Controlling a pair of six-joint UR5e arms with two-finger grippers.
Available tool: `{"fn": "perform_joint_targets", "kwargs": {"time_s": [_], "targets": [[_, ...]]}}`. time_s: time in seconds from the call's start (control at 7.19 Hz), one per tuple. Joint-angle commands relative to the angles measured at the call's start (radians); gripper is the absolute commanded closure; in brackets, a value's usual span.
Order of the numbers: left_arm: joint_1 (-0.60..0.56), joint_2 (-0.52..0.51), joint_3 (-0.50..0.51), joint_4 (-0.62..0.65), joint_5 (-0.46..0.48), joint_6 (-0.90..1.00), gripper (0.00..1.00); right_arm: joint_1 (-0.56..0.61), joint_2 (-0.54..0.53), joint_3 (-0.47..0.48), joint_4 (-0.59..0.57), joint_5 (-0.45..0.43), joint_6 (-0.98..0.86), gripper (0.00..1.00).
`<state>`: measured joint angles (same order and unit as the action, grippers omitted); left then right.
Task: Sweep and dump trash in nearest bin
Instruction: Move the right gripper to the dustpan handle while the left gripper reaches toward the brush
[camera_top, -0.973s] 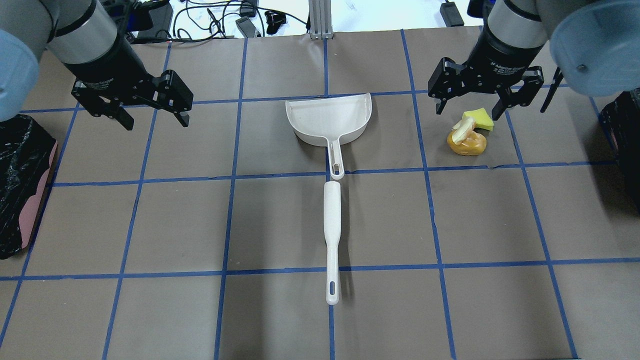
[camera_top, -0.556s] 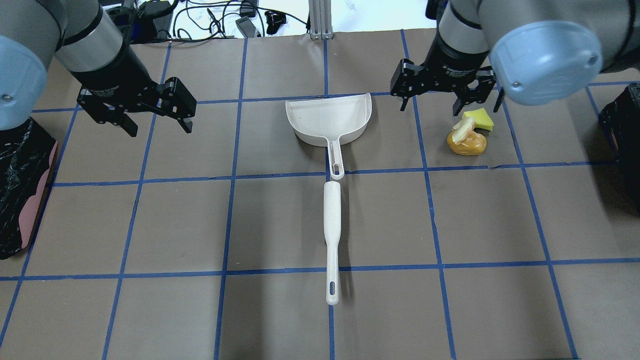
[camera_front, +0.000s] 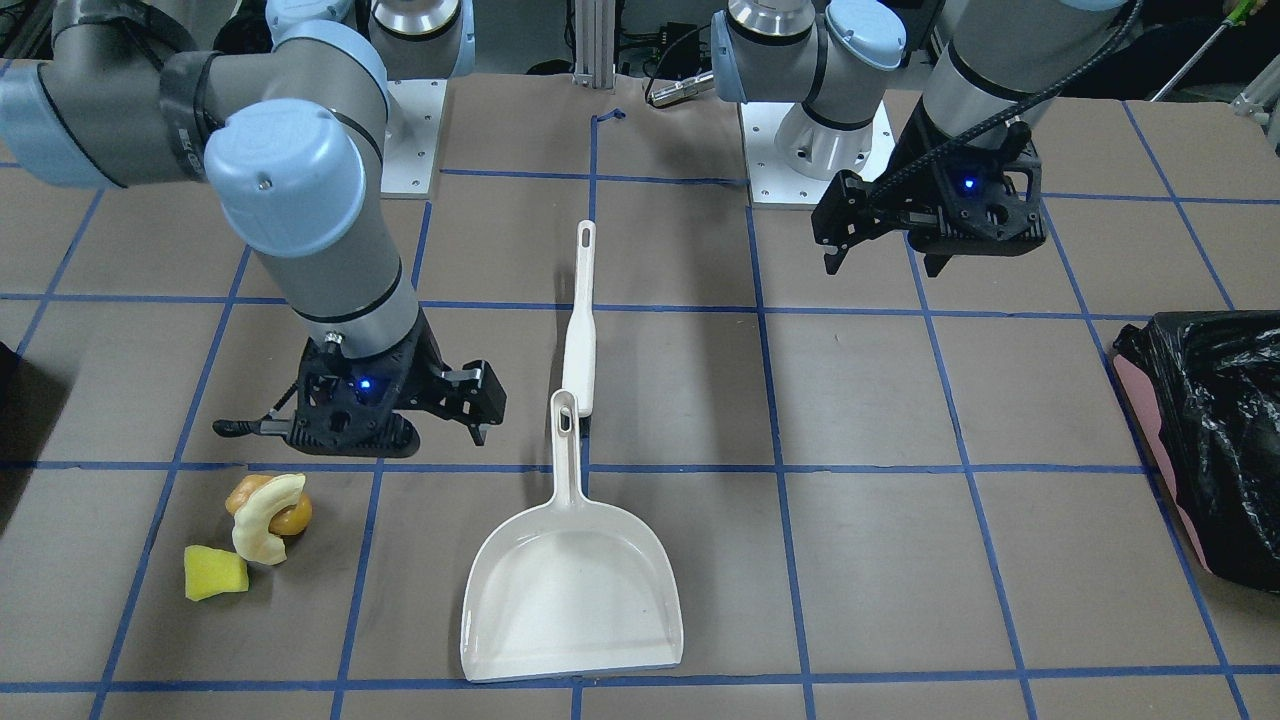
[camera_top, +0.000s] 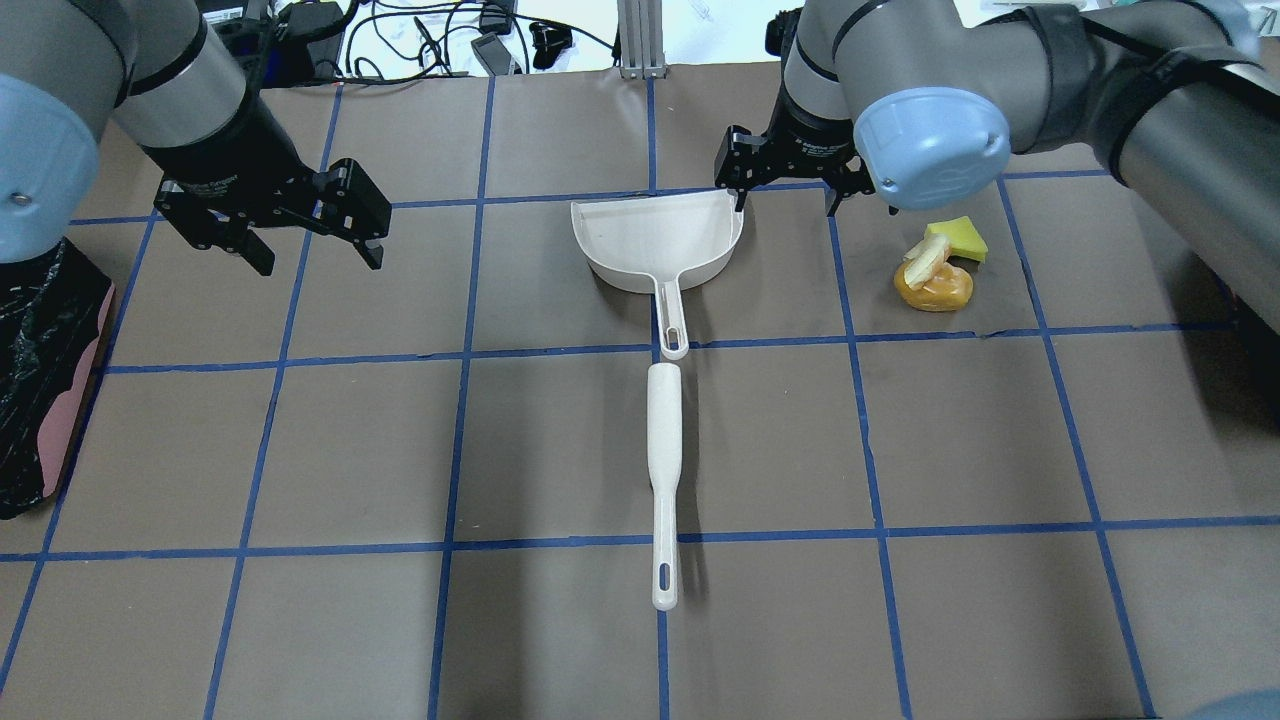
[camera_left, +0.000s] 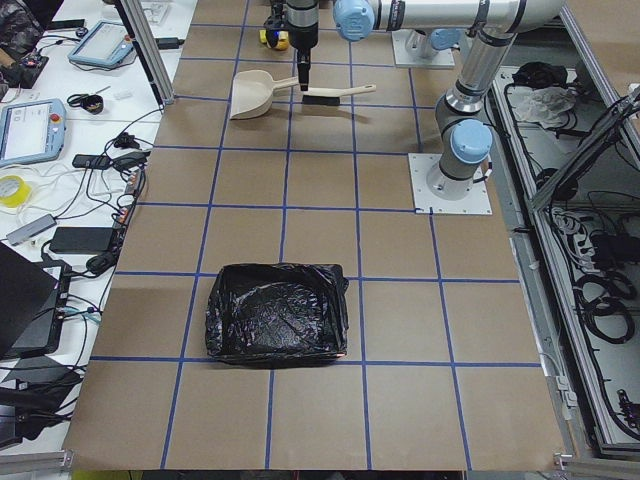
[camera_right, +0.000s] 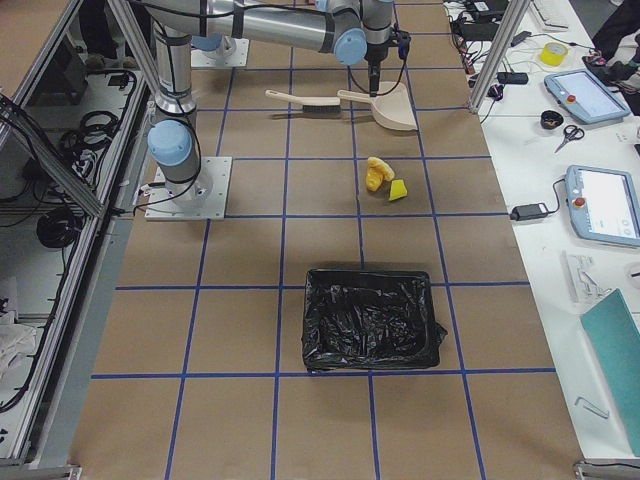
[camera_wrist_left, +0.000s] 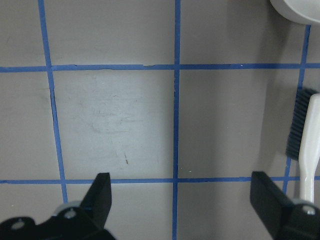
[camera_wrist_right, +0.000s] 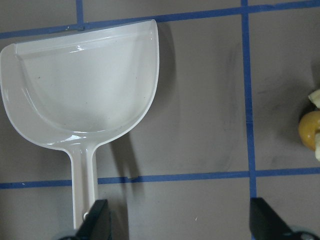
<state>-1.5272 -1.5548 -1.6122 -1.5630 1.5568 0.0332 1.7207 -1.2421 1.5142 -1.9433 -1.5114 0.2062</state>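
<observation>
The trash lies in a clump right of centre: a yellow spongy block (camera_top: 958, 240), a pale curved slice (camera_top: 925, 262) and an orange-brown ball (camera_top: 935, 288). The ball also shows at the edge of the right wrist view (camera_wrist_right: 309, 130). A white dustpan (camera_top: 655, 240) lies at the centre, handle toward me. A white brush (camera_top: 663, 470) lies in line with it, nearer to me. My right gripper (camera_top: 786, 203) is open and empty, hovering by the pan's right rim, left of the trash. My left gripper (camera_top: 315, 255) is open and empty above bare table, far left of the pan.
A bin lined with a black bag (camera_top: 40, 370) stands at the table's left edge. Another black bin (camera_top: 1245, 290) stands at the right edge, closer to the trash. Blue tape marks a grid on the brown table (camera_top: 560, 450). Cables lie beyond the far edge.
My right gripper has moved left, from above the trash to the dustpan's right rim. My left gripper has barely shifted. The pan, brush and trash have not moved.
</observation>
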Motion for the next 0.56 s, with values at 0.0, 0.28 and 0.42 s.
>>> {"fn": "perform_joint_targets", "kwargs": {"time_s": [0.0,0.28,0.42], "targets": [[-0.016,0.015,-0.064,0.014,-0.009,-0.016,0.0,0.09,0.122,-0.095,-0.012,-0.015,0.005,0.0],[-0.056,0.048,-0.147,0.027,-0.056,-0.083,0.0,0.137,0.151,-0.088,-0.01,-0.012,0.048,0.0],[-0.103,0.056,-0.191,0.055,-0.057,-0.099,0.0,0.186,0.171,-0.083,-0.005,-0.013,0.074,0.0]]}}
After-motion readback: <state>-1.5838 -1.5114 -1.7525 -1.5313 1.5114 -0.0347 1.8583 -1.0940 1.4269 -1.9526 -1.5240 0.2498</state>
